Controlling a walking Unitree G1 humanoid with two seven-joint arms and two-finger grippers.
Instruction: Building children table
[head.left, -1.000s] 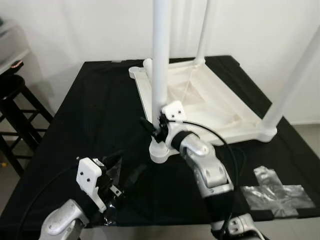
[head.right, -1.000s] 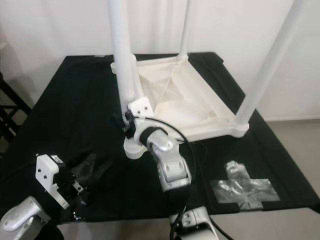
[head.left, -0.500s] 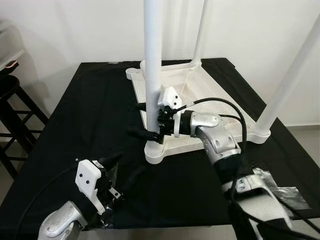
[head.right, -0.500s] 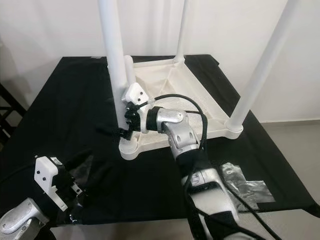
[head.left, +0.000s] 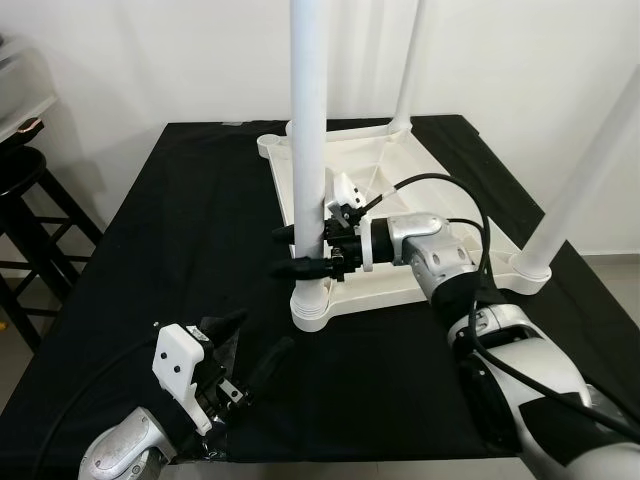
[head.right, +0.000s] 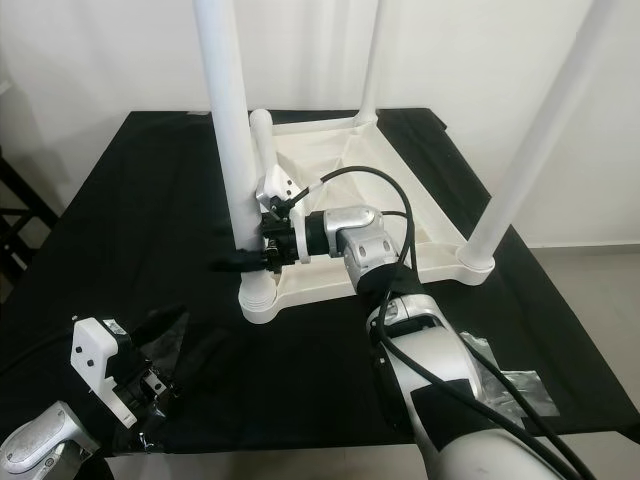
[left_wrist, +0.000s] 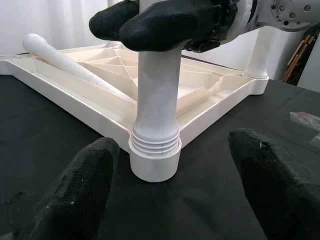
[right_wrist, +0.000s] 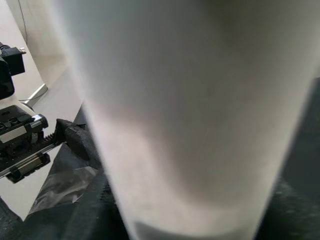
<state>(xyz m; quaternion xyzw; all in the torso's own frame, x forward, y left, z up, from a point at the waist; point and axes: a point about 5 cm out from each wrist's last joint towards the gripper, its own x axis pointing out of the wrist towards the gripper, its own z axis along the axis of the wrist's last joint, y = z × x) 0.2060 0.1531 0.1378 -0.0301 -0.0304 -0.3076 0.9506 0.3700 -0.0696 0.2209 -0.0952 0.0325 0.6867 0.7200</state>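
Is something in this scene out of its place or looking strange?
One white table leg lies loose inside the upturned tabletop instead of standing in a corner socket. The other three legs stand upright; the right gripper holds the nearest leg.

Right gripper (head.left: 305, 252) clamped, left gripper (head.left: 255, 345) agape.

Head stereo pair looks forward and down over the black table (head.left: 180, 220). Left wrist view sits low, facing the near leg (left_wrist: 157, 100). Right wrist view presses close against that same leg

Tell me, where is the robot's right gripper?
The right gripper is clamped on the near white table leg, just above its corner socket.
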